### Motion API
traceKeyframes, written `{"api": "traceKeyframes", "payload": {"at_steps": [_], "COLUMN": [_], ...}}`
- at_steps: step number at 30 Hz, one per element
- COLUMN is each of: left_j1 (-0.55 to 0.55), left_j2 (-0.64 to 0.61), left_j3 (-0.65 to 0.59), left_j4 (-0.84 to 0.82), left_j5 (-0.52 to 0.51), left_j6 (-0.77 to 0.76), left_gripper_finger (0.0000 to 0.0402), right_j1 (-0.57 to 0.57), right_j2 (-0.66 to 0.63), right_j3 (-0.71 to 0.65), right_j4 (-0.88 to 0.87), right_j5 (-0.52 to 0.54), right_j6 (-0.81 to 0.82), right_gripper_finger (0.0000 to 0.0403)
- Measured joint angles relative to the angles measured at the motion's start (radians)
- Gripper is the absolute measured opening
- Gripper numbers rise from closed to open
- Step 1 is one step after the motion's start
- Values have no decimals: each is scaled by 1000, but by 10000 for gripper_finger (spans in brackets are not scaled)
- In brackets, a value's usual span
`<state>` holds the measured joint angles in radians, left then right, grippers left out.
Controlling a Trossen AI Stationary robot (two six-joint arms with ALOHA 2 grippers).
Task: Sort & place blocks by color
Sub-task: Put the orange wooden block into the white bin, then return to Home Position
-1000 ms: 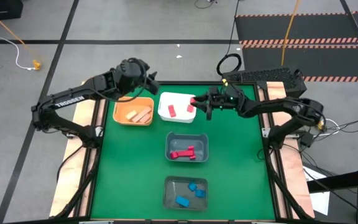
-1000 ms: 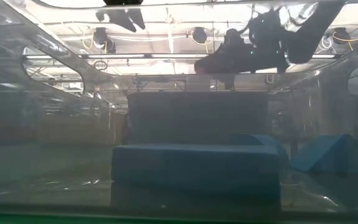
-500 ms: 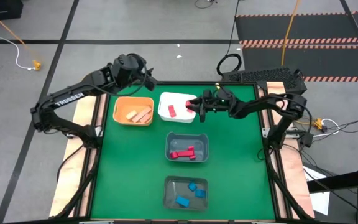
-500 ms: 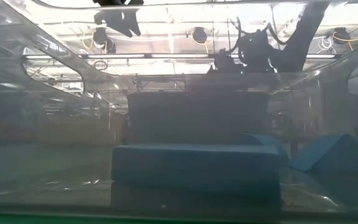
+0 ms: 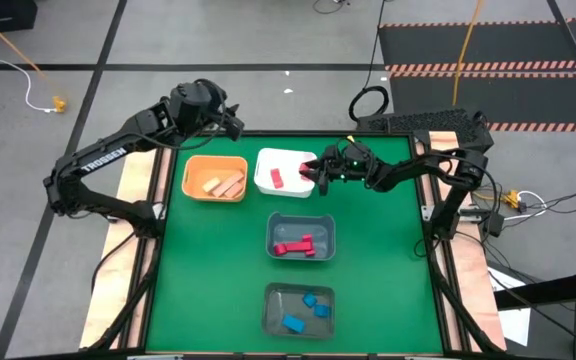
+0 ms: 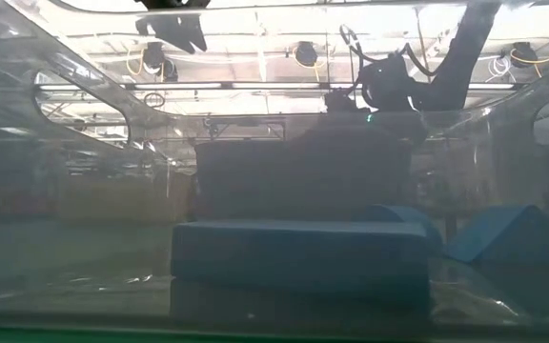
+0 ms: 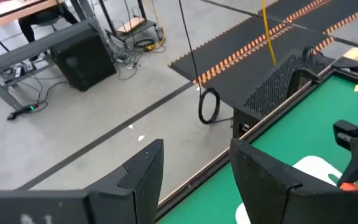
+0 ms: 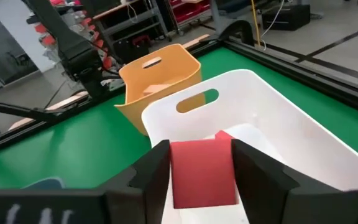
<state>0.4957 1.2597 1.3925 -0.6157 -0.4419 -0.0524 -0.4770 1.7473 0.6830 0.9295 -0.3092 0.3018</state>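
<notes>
gripping a red block (image 8: 204,171) between its fingers, the right gripper (image 5: 318,168) hung over the smooth white bin (image 5: 267,180), which held one red block (image 5: 276,178). the left gripper (image 7: 191,177) hovered behind the orange bin (image 5: 196,172), fingers apart.

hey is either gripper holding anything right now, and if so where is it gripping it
Yes. The right gripper holds a red block by its two opposite sides, over the white bin. The left gripper is open and empty.
</notes>
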Motion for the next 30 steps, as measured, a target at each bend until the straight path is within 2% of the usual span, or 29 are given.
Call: {"api": "traceKeyframes", "payload": {"at_steps": [5,8,12,15,19,24,30], "left_j1": [8,9,12,15,16,16,-14], "left_j2": [3,1,-10,-46,-110,-206,-297], "left_j3": [0,0,0,0,0,1,-13], "left_j4": [-30,-49,-63,-71,-108,-174,-335], "left_j5": [0,1,103,146,146,146,149], "left_j6": [-1,-10,-23,-28,-36,-65,-147], "left_gripper_finger": [186,186,186,186,186,186,186], "right_j1": [-8,-11,-19,-20,-20,-27,-28], "right_j2": [0,0,-17,-60,-154,-303,-458], "right_j3": [0,0,0,0,0,0,0], "right_j4": [0,1,18,24,-12,-166,-402], "right_j5": [1,33,46,47,46,47,46], "right_j6": [14,87,183,171,97,4,-8], "right_gripper_finger": [180,193,212,220,221,221,221]}}
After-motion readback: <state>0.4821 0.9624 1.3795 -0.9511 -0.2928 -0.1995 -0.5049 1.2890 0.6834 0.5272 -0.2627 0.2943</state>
